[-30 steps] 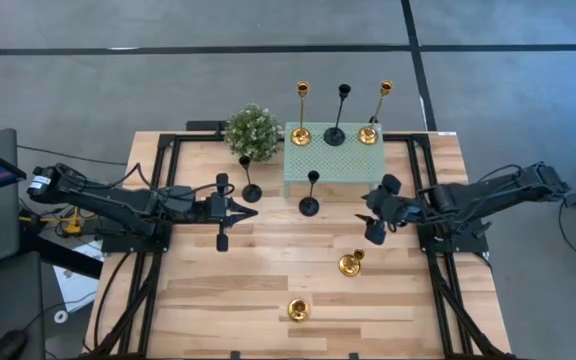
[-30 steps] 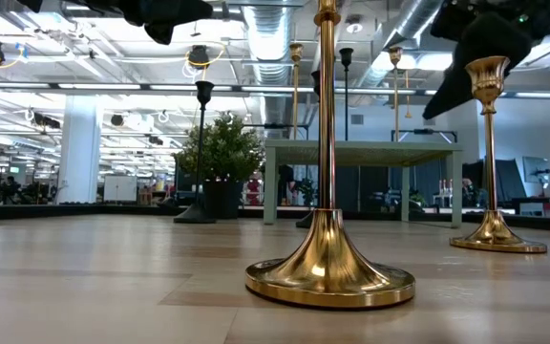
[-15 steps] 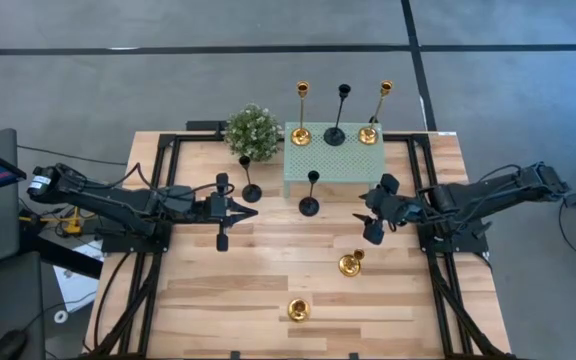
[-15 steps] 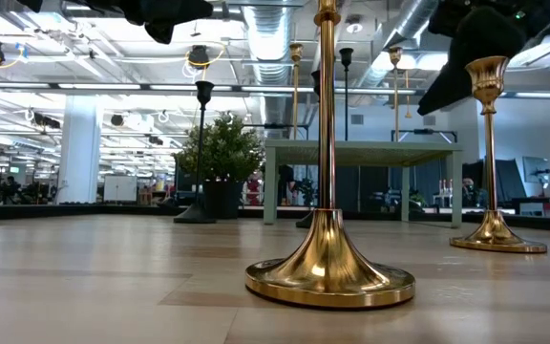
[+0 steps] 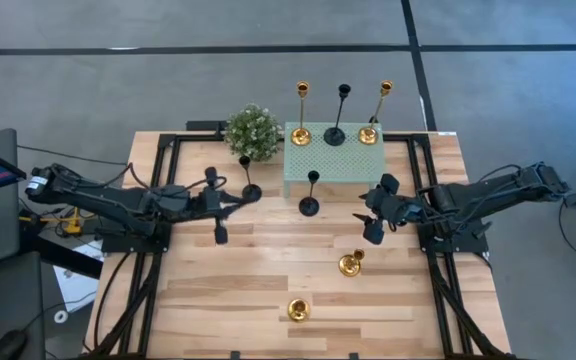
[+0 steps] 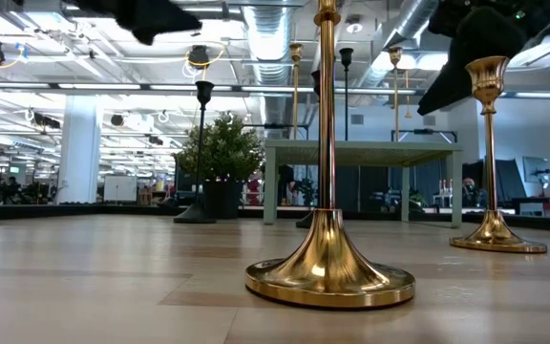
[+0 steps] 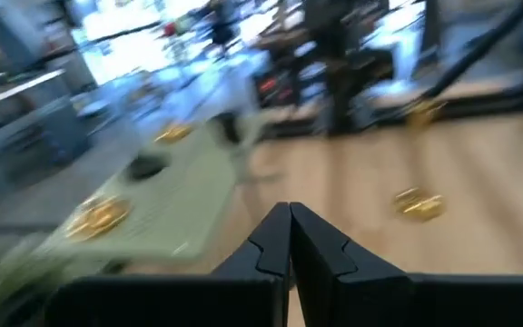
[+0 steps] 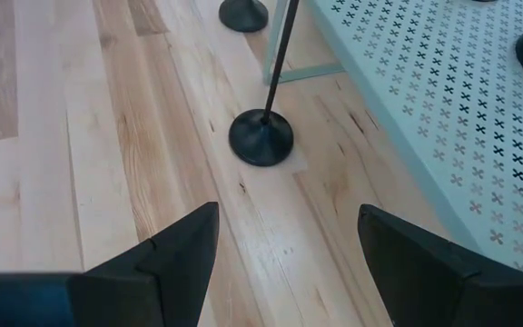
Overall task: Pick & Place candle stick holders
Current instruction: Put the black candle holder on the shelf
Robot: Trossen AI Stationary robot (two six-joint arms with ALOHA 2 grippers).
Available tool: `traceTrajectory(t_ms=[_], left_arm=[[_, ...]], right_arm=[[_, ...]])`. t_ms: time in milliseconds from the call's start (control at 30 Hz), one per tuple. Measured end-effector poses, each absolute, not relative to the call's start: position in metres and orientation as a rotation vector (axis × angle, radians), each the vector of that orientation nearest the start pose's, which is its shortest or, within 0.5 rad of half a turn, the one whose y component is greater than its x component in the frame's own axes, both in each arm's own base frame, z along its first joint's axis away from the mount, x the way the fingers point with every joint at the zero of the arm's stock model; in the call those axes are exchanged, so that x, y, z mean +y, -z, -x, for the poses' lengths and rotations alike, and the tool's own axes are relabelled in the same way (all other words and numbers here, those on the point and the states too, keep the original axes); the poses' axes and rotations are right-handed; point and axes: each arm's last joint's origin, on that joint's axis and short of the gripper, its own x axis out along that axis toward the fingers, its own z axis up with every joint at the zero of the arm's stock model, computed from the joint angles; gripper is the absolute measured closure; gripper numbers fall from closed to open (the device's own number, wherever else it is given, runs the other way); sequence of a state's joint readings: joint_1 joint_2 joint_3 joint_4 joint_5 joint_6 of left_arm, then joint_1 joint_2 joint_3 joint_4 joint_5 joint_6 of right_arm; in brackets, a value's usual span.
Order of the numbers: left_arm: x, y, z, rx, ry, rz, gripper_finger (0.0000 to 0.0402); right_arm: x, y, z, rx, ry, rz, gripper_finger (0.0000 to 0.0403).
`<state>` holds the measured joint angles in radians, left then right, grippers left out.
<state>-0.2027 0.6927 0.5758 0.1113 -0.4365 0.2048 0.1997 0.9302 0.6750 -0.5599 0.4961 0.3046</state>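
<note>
Your landmark is the mint green perforated stand (image 5: pixel 334 158) at the far side of the table (image 5: pixel 268 290). On top of it stand three candle stick holders: a gold one (image 5: pixel 301 132) on the left, a black one (image 5: pixel 336 133) in the middle, a gold one (image 5: pixel 370 132) on the right. Just in front of the stand sits a black holder (image 5: pixel 309 205), upright on the wood; another black holder (image 5: pixel 251 190) stands just left of the stand, beside the bushy plant (image 5: pixel 252 130). Two gold holders wait well in front of the stand, one nearer it (image 5: pixel 350 264), one farther out (image 5: pixel 299 309). Your right gripper (image 5: pixel 369 222) hangs right of the stand's front corner, fingers spread wide, holding nothing. Your left gripper (image 5: pixel 250 201) is left of the stand, fingers pressed together, empty.
</note>
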Motion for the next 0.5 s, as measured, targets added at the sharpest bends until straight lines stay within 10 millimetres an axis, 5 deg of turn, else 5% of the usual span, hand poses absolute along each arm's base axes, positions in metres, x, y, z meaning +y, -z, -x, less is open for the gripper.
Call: traceTrajectory(t_ms=[233,500], left_arm=[[-0.016,-0.287,-0.143,0.165,-0.344,-0.137,0.0392],[-0.013,-0.232,-0.142,0.271,-0.436,-0.184,0.0392]], right_arm=[[0.022,-0.244,-0.178,0.715,0.392,-0.01,0.0148],[0.022,-0.244,-0.178,0.708,0.404,-0.043,0.0148]])
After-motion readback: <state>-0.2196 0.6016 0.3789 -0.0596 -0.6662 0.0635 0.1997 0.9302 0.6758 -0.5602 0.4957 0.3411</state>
